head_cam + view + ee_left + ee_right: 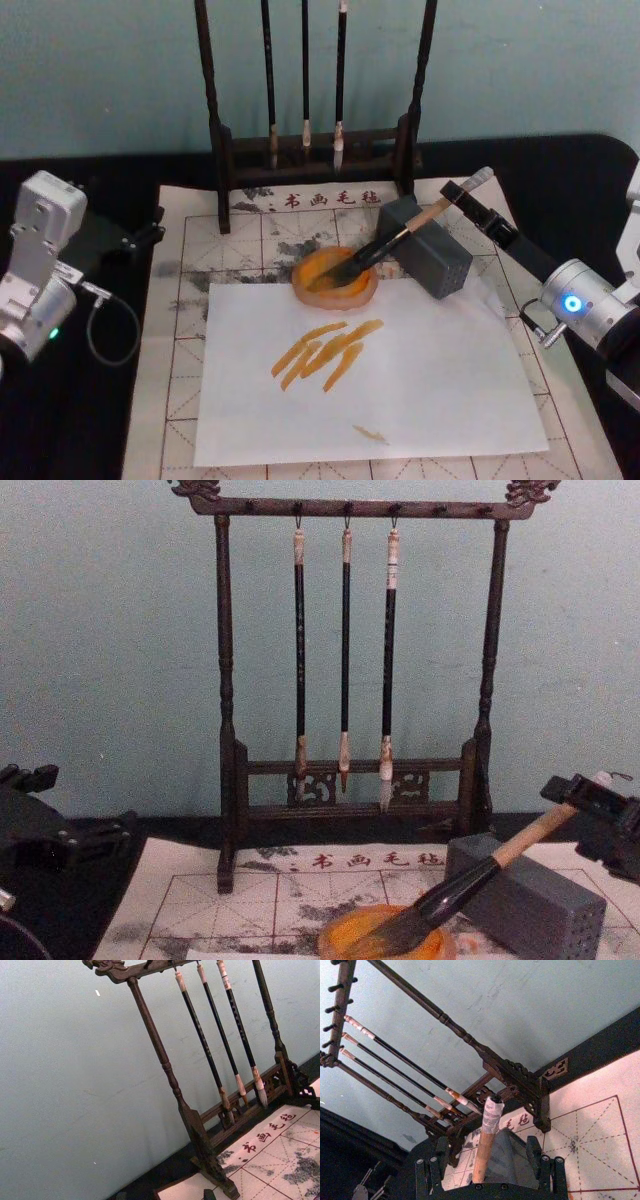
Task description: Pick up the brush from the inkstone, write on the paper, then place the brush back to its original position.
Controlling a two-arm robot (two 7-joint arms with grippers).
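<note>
Teal wall (100, 70) behind, black table (70, 430) below. The right gripper (487, 1152) sits at the table's right side with its two jaws spread, one on each side of the brush's pale handle near the white end cap, and a gap shows on both sides, so it is not clamped. The one large brush (400, 240) slants down from there, its handle lying across a single grey block (435, 260) and its dark bristles resting in the one orange dish (312, 292). That dish stands at the far edge of a white sheet (430, 380) that bears a cluster of orange strokes plus one small mark apart. Under it lies the paper (180, 330), red-gridded, with four red characters along its far edge. Beyond stands one dark rack (222, 150) hung with three thin brushes (345, 650). The left gripper (140, 240) rests off the paper's left edge, well apart from the brush.
</note>
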